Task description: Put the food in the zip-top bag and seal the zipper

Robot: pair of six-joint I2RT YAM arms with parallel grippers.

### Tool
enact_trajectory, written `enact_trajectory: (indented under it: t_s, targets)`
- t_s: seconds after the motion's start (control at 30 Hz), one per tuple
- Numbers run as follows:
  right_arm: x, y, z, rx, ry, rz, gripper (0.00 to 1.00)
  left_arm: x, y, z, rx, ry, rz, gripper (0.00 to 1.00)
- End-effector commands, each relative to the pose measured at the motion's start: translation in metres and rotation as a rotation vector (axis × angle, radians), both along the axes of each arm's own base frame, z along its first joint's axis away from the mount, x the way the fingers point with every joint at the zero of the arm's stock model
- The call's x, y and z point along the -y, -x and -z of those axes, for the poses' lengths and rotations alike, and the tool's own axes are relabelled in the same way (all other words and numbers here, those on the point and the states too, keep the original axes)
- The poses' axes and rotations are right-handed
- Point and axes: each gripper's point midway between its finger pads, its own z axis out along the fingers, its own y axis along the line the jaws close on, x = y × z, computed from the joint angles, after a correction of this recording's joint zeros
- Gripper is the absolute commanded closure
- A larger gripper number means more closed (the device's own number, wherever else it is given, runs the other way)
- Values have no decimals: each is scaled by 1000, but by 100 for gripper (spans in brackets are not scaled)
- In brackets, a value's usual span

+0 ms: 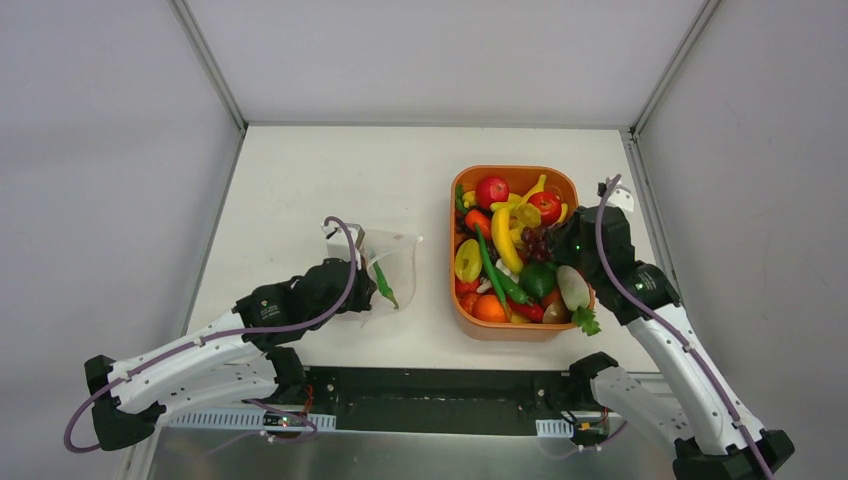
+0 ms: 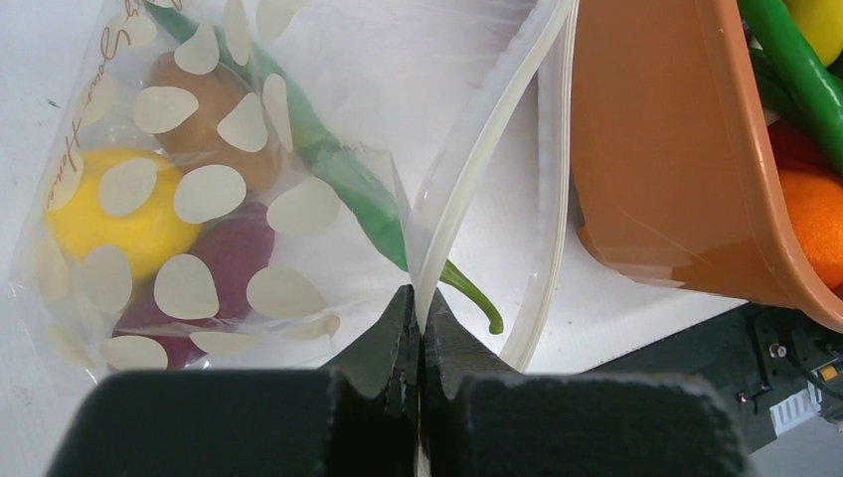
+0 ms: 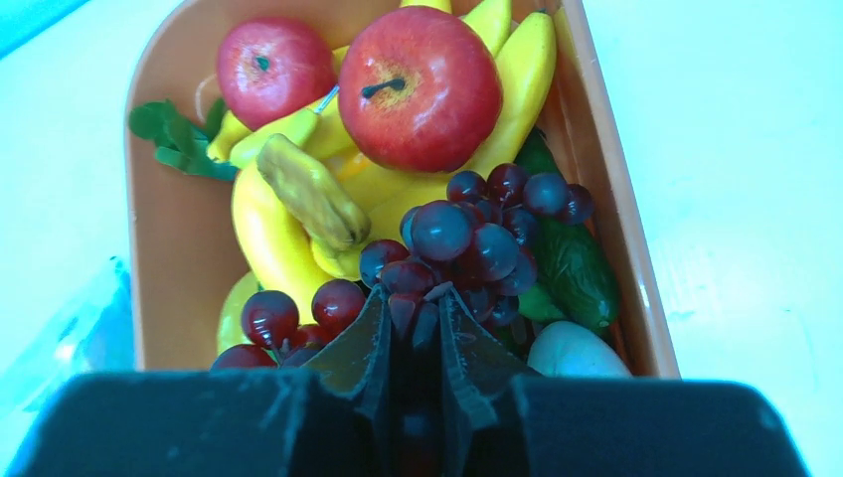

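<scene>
Loading step. Left pincer (image 2: 420,298) clamped on zipper (image 2: 487,129), holding zip-top bag (image 2: 199,199) open on worktop (image 1: 300,190) beside orange tray (image 3: 169,248). Right pincer (image 3: 416,308) narrow, nipping purple grapes (image 3: 467,234) in tray. Next: lift bunch, carry into bag mouth

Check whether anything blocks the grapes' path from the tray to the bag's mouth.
The purple grape bunch must clear the orange plastic tray's bag-side wall. A green pepper pokes from the clear dotted bag's mouth, partly crowding it.

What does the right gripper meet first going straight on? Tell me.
The purple grapes: the right gripper seems closed on them. Behind them sits a red apple, depth unclear.
</scene>
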Motion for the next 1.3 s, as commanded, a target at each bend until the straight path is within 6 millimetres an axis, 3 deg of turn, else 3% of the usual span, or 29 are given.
enact_trajectory:
  t_s: [0.0, 0.1, 0.37, 0.47, 0.57, 0.77, 0.93, 1.03, 1.27]
  targets:
    - [-9, 1, -38, 97, -77, -40, 98, 7, 1, -1, 1, 22, 11, 100]
    - [-16, 7, -57, 150, -126, -85, 98, 5, 1, 0, 4, 22, 6, 100]
    - [-52, 40, -136, 349, -319, -338, 97, 4, 0, -3, 17, 29, 5, 100]
    - [-62, 48, -153, 386, -366, -403, 97, 5, 0, -4, 19, 31, 8, 100]
    - [-73, 53, -162, 399, -400, -469, 97, 6, 0, -5, 20, 32, 11, 100]
    - [-123, 78, -175, 353, -584, -778, 97, 6, 1, -11, 25, 42, 19, 100]
    - [-143, 84, -186, 355, -708, -900, 96, 11, 5, -24, 26, 83, 51, 100]
    - [-154, 86, -184, 318, -754, -955, 96, 16, 8, -33, 29, 122, 72, 100]
    - [-190, 90, -160, 246, -744, -1021, 95, 35, 11, -50, 27, 206, 125, 100]
